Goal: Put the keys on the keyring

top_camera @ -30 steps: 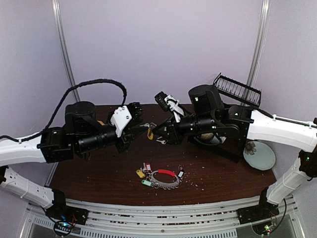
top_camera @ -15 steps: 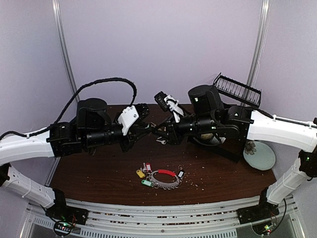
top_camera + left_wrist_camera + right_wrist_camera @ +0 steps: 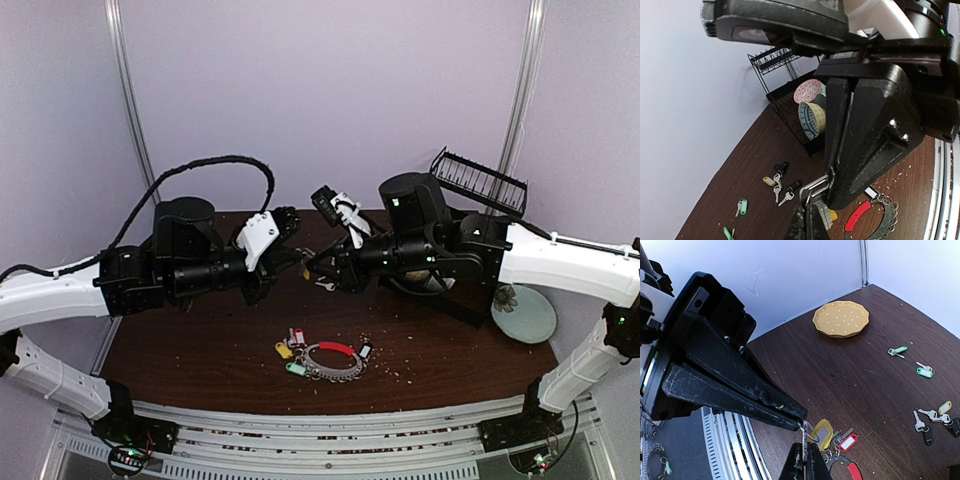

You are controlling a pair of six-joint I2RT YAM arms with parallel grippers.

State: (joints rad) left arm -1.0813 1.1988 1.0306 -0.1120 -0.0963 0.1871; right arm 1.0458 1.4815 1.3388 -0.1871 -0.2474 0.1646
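Dark wooden bench [image 3: 200, 350] against lilac walls. Near the middle of the front edge lies the keyring [image 3: 337, 349], red arc to the rear, with tagged keys [image 3: 289, 352] just beside it on the left. Above mid-bench both arms reach level toward each other, tips meeting. The left pincer [image 3: 300, 262] and the right pincer [image 3: 314, 266] are each pressed together on the wire ring of one yellow-tagged key [image 3: 821, 433], held clear of the surface. From above, the arms hide that contact. Both front corners stand open. Farther back lie loose keys [image 3: 922, 371]; a dish rack [image 3: 480, 180] occupies the far right corner.
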